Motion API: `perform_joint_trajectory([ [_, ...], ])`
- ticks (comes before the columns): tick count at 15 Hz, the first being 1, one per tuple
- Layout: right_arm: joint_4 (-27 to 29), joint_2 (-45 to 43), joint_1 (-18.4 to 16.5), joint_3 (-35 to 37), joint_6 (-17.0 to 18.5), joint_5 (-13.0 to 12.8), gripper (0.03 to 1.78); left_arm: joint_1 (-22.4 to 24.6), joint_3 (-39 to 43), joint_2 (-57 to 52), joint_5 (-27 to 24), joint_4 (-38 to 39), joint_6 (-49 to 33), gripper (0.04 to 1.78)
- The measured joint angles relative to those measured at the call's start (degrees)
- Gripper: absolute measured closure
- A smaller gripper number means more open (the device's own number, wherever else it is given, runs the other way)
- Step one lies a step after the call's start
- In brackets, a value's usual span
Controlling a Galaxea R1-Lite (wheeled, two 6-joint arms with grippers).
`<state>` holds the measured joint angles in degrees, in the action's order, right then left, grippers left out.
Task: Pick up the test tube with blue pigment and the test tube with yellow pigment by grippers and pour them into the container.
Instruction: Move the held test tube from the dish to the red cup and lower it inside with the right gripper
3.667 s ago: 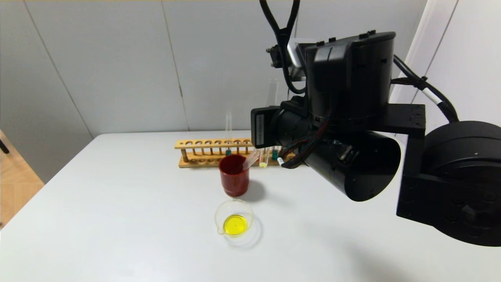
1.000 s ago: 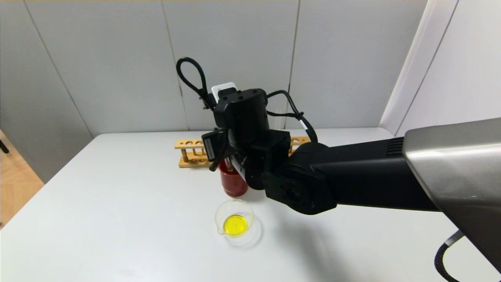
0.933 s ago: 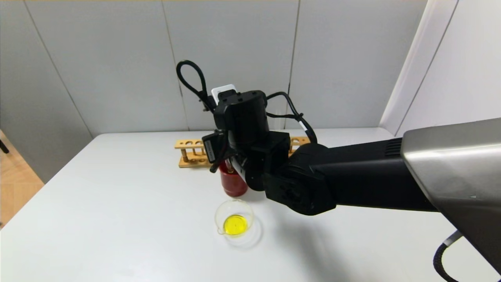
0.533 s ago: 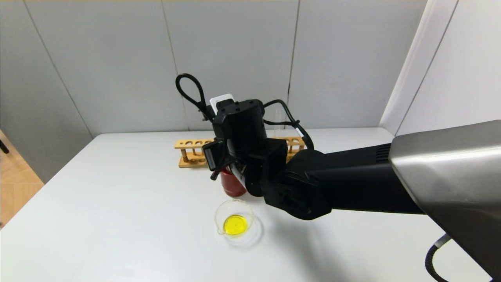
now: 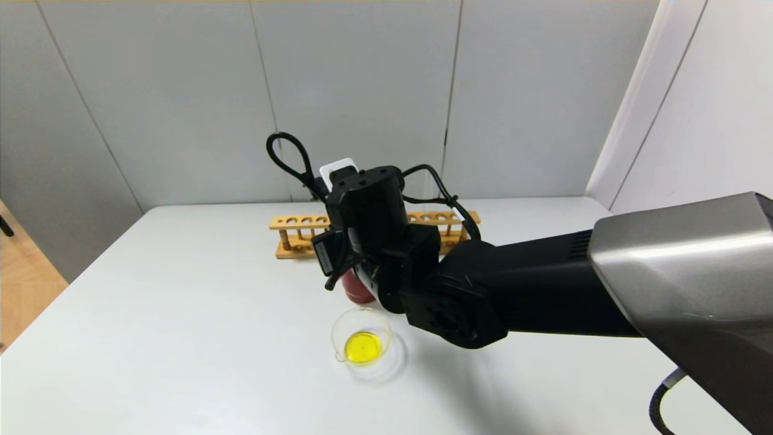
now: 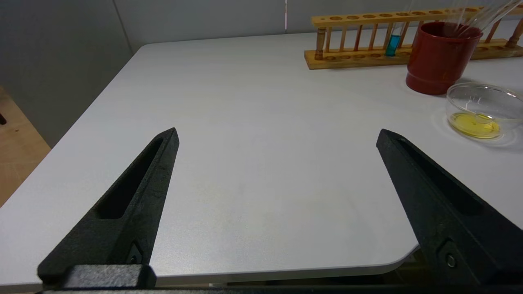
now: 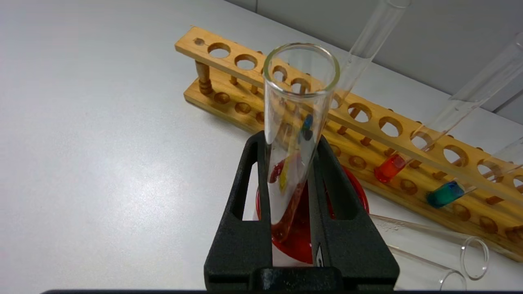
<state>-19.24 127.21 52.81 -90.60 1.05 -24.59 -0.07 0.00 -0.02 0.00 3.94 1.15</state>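
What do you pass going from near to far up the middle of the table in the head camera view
Glass dish with yellow liquid → dark-red cup, mostly hidden behind the right arm's wrist → wooden test tube rack at the back, near the wall.

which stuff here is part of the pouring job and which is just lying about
Job: glass test tube of teal-blue liquid; low clear glass dish holding yellow liquid; right gripper, shut on an empty-looking clear tube; open left gripper, parked.
Lying about: dark-red cup; wooden rack; glass tube of red liquid.
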Motion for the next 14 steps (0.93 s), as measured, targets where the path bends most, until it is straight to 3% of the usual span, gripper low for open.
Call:
perform_joint_trajectory([
  [14, -0.07, 0.16, -0.46, 3.36, -1.05, 0.72, 1.53, 0.00, 0.00, 0.00, 0.00, 0.02, 0.00, 0.11],
])
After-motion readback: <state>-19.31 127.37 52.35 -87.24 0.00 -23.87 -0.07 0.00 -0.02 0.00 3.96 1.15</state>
